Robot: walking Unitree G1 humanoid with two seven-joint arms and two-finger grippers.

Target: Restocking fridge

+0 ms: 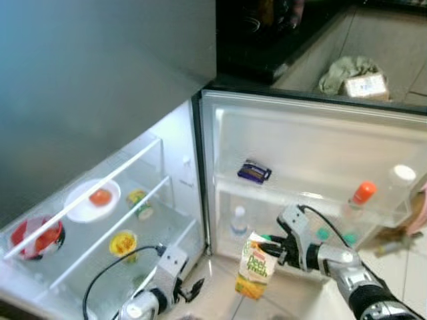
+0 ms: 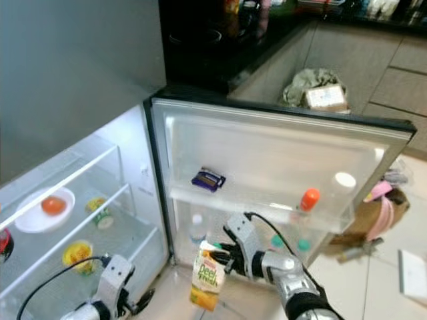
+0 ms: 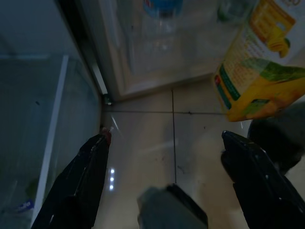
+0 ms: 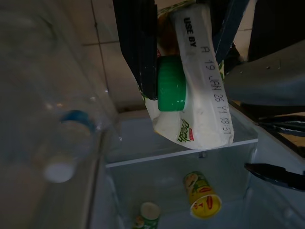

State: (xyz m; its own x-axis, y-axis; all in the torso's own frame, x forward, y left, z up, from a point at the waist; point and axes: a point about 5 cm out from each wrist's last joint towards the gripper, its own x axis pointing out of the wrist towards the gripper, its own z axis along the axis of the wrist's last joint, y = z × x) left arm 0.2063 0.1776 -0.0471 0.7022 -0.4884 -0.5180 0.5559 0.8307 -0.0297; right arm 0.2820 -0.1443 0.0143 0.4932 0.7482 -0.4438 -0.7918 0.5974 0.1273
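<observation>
From the left eye view, you see the fridge (image 1: 200, 133) standing open, its door (image 1: 313, 147) swung wide toward you. Your right gripper (image 1: 270, 250) holds a juice carton (image 1: 255, 272) by its top, the carton hanging tilted above the tiled floor (image 1: 220, 293), just in front of the lower door shelf (image 1: 293, 227). Your left gripper (image 1: 190, 290) sits low by the fridge's foot, its fingers apart and holding nothing. Inside, a plate (image 1: 83, 203) with something orange on it rests on a glass shelf.

The right eye view repeats this, and shows a red-capped bottle (image 2: 309, 199) in the door's upper rack and a water bottle (image 2: 197, 228) below, near the carton.

The left wrist view looks along two spread fingers (image 3: 86, 176) at bare floor, and catches the carton's underside, a yellow corner hanging free of any support, which the head views don't make plain.

The right wrist view gives you the grip itself: the fingers (image 4: 138, 47) are clamped across the carton's folded top beside its green cap (image 4: 170, 90).

The carton is likely soft-walled card, fairly heavy if full, and held by the top alone it may swing or slip. A hold around the body would probably be steadier; squeeze gently so the walls don't buckle.
</observation>
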